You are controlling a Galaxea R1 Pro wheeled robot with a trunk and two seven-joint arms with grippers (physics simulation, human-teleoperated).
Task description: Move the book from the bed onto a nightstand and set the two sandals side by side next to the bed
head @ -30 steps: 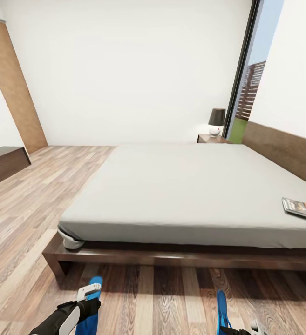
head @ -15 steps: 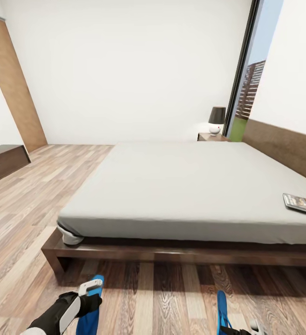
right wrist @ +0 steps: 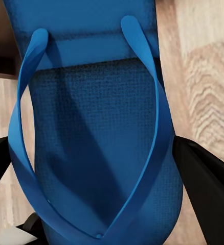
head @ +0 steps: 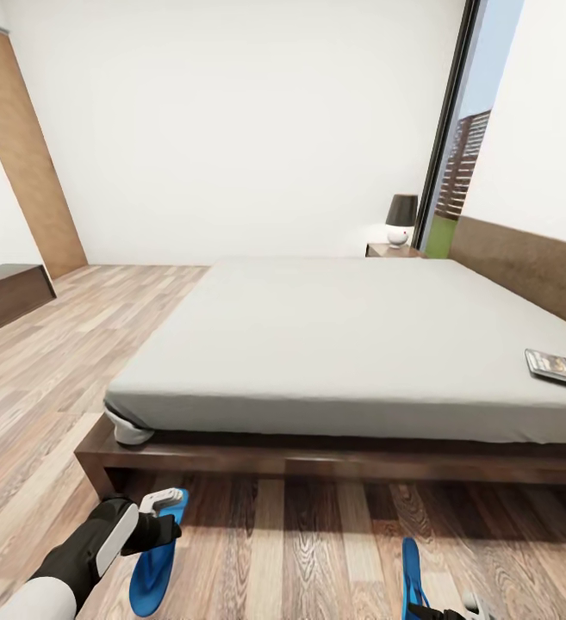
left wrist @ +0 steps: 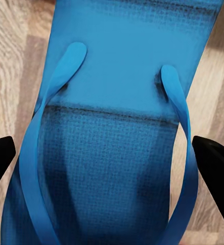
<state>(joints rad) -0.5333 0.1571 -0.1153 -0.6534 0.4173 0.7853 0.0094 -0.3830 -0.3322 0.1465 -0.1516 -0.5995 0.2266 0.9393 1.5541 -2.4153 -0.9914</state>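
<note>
The bed [head: 343, 344] stands ahead of me, and the book [head: 561, 368] lies on its grey mattress at the right edge. A nightstand [head: 391, 251] stands at its far corner. One blue sandal [head: 155, 560] [left wrist: 117, 127] is held above the floor by the bed's near corner. My left gripper [head: 160, 508] [left wrist: 104, 158] is shut on it, one finger on each side. My right gripper [head: 442, 611] [right wrist: 91, 168] is shut across the width of the other sandal [head: 413, 577] [right wrist: 91, 127].
A dark-shaded lamp [head: 401, 222] sits on the nightstand. A low dark cabinet [head: 7, 297] and a tall light-brown panel [head: 28, 164] stand at the left. A dark-framed window [head: 463, 164] is beyond the headboard [head: 524, 275]. Wood floor runs along the bed's left side.
The whole view has shifted, so the camera moved. My left arm has reached forward towards the bed and the left sandal has moved with its gripper. The right sandal stayed put in view.
</note>
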